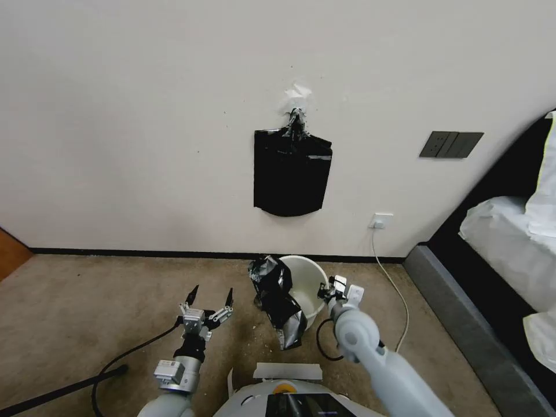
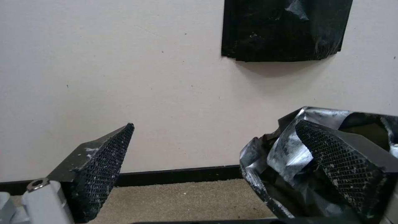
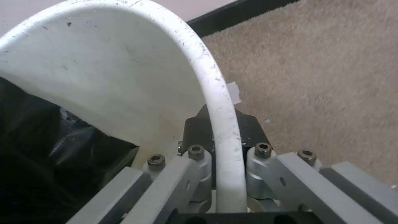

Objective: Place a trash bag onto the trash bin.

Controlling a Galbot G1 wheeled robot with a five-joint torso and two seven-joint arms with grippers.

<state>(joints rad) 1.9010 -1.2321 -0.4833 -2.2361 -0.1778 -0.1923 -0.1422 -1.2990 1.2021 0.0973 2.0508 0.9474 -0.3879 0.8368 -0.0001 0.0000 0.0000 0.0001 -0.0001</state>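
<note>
The cream-white trash bin [image 1: 307, 277] stands tilted on the carpet near the wall. My right gripper [image 1: 329, 291] is shut on its right rim; in the right wrist view the rim [image 3: 215, 93] runs between the gripper's [image 3: 222, 124] two black pads. The crumpled glossy black trash bag [image 1: 279, 301] hangs over the bin's left rim and down its outer side. My left gripper [image 1: 211, 296] stands open a little left of the bag, holding nothing. In the left wrist view the bag [image 2: 282, 149] lies just behind one finger [image 2: 344, 161] of that gripper [image 2: 215, 124]. Part of the bag [image 3: 41, 155] reaches inside the bin.
A flat black pack [image 1: 292, 174] hangs on the wall above the bin, also in the left wrist view [image 2: 286, 28]. A wall socket [image 1: 381, 220] with a white cable is at the right, beside a bed [image 1: 504, 231]. A black cable [image 1: 116, 359] crosses the carpet at the left.
</note>
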